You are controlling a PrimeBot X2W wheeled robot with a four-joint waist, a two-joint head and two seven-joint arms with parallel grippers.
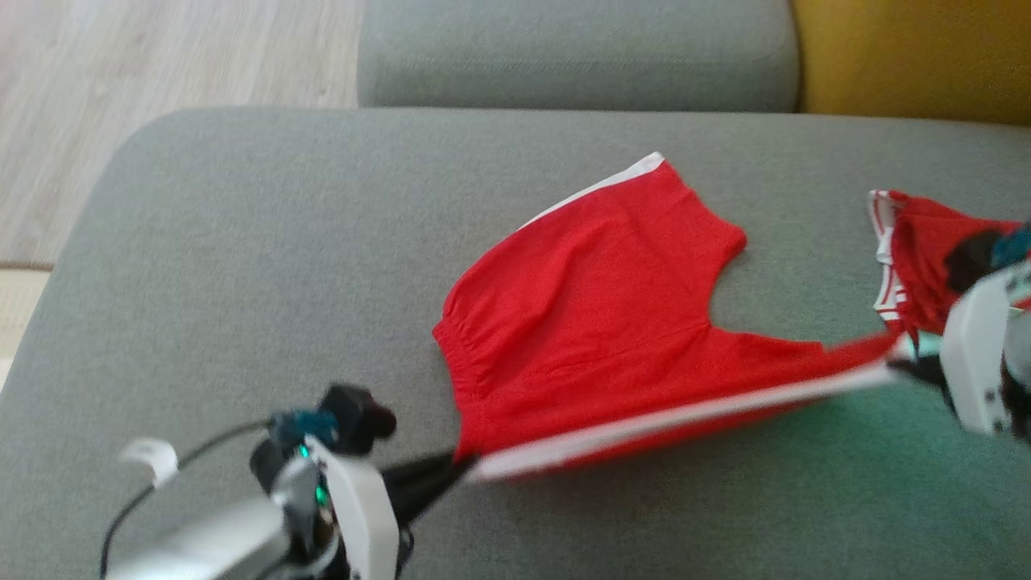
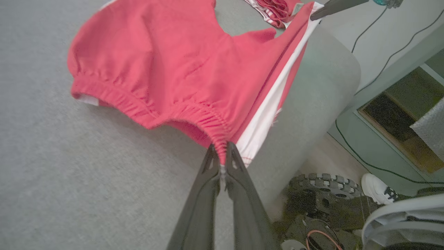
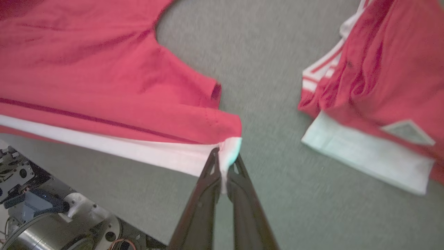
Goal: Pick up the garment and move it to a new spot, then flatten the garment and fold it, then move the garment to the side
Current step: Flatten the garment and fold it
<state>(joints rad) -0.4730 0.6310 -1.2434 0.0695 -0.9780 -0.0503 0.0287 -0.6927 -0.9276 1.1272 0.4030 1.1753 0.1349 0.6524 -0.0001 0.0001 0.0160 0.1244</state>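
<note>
The garment [image 1: 596, 314] is a pair of red shorts with white side stripes, spread on the grey sofa seat [image 1: 242, 266]. Its near edge is pulled taut between my two grippers. My left gripper [image 1: 459, 463] is shut on the waistband corner, and the left wrist view shows the gathered elastic of the garment [image 2: 166, 69] pinched at the left gripper [image 2: 221, 152]. At the right, my right gripper [image 1: 906, 366] is shut on the white-trimmed leg hem. In the right wrist view the right gripper [image 3: 223, 161] clamps that corner of the garment [image 3: 104, 76].
A second red garment [image 1: 926, 250] with white trim lies bunched at the seat's right, also seen as the second garment [image 3: 374, 86]. A grey back cushion [image 1: 580, 56] and a yellow cushion [image 1: 918, 56] stand behind. Wooden floor [image 1: 121, 97] lies to the left; the seat's front edge [image 2: 322, 86] drops to my base.
</note>
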